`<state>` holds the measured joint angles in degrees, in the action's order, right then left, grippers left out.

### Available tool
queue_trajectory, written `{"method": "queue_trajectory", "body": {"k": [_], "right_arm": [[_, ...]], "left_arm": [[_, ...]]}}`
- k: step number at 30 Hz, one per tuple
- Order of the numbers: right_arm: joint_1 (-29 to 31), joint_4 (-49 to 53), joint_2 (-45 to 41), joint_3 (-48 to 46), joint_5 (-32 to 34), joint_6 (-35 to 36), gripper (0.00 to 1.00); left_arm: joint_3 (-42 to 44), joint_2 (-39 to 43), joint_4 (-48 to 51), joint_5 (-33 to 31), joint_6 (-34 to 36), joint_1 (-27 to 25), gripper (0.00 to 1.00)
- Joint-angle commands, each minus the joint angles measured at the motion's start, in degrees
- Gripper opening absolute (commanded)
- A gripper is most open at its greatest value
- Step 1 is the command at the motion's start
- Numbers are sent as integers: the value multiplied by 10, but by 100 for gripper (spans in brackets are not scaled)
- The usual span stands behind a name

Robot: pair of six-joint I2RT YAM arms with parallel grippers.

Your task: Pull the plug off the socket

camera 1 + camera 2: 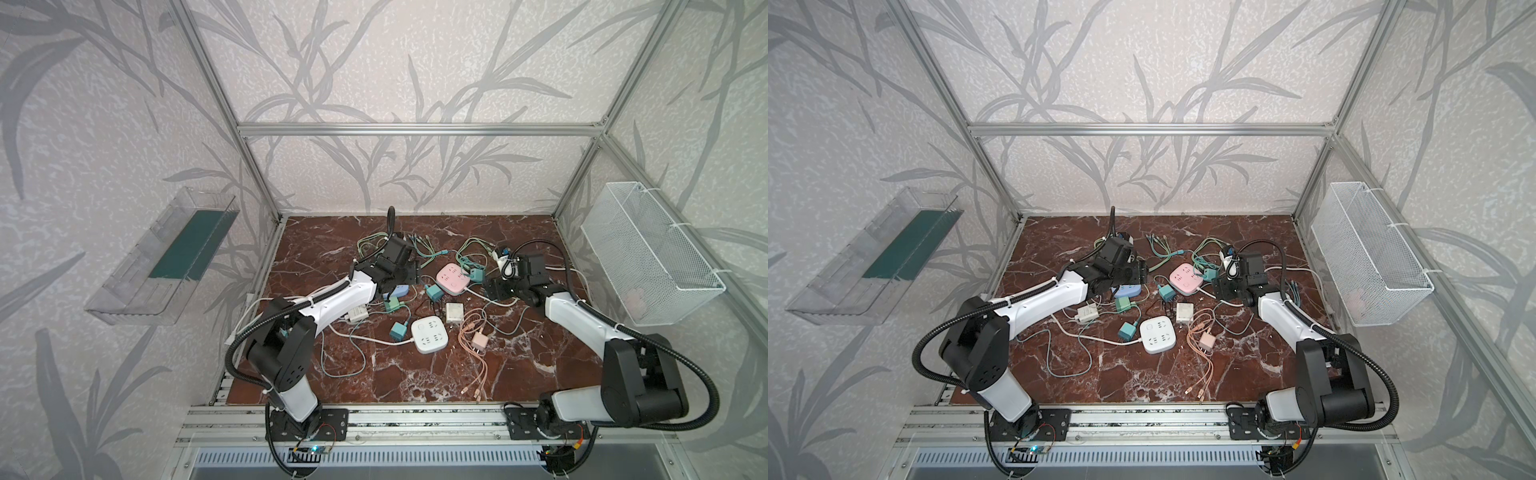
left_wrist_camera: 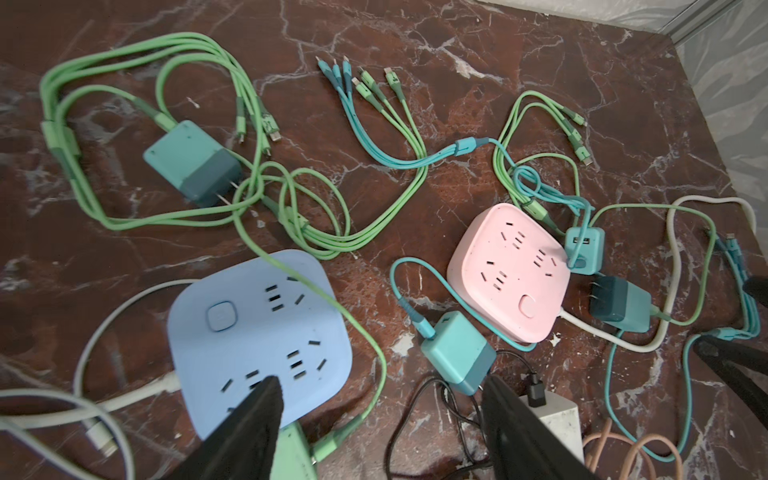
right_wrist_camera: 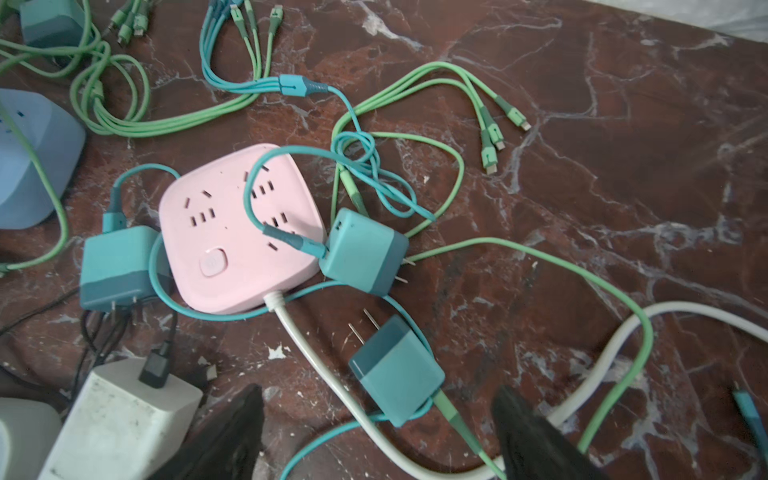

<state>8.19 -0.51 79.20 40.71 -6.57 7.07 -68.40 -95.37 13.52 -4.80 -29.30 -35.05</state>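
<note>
Three sockets lie on the marble table: blue [image 2: 257,332], pink [image 3: 232,232] and white [image 1: 430,334]. No plug stands in any slot that shows. Several teal plugs lie loose around the pink socket, prongs bare. My left gripper [image 2: 381,386] is open, one finger [image 2: 257,415] over the blue socket's edge and the other beside a teal plug [image 2: 457,353]. A green plug [image 2: 295,453] lies by the blue socket. My right gripper [image 3: 379,392] is open above a loose teal plug [image 3: 395,370], not touching it. In a top view both grippers flank the pink socket [image 1: 453,279].
Green and teal multi-head cables [image 2: 374,137] tangle across the back of the table. A white adapter [image 1: 454,312] and a pink plug [image 1: 480,341] with its cable lie in the middle. A wire basket [image 1: 652,253] hangs on the right wall, a clear tray [image 1: 166,257] on the left.
</note>
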Motion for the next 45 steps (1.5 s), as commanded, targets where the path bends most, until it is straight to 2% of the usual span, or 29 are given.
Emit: {"method": "queue_trajectory", "body": {"k": [1,6,10,15,20,27,31,33,37,42,45], "right_arm": [[-2,-195,-14,-71,38,-5,87],[-2,-336,-6,-144,61,-9,88],[-3,-462,32,-177,76,2,90],[-5,-520,87,-187,70,4,90],[-9,-566,113,-200,69,-1,93],[-11,-573,118,-201,76,-7,100],[-11,-570,118,-199,86,-10,99],[-11,-569,118,-199,86,-10,99],[-11,-569,118,-200,86,-9,99],[-11,-569,117,-200,87,-9,99],[-11,-570,118,-199,87,-10,99]], "left_arm": [[26,36,-6,-67,16,7,81],[72,92,-6,-122,37,14,86],[111,137,5,-169,49,28,91],[163,199,16,-231,58,57,99],[227,259,-13,-283,110,84,100],[320,292,-144,-335,217,132,100],[364,270,-260,-338,282,167,100],[383,251,-327,-353,292,184,100],[421,216,-449,-287,321,230,100],[463,157,-567,-193,275,301,99],[474,140,-623,-154,278,321,99]]}}
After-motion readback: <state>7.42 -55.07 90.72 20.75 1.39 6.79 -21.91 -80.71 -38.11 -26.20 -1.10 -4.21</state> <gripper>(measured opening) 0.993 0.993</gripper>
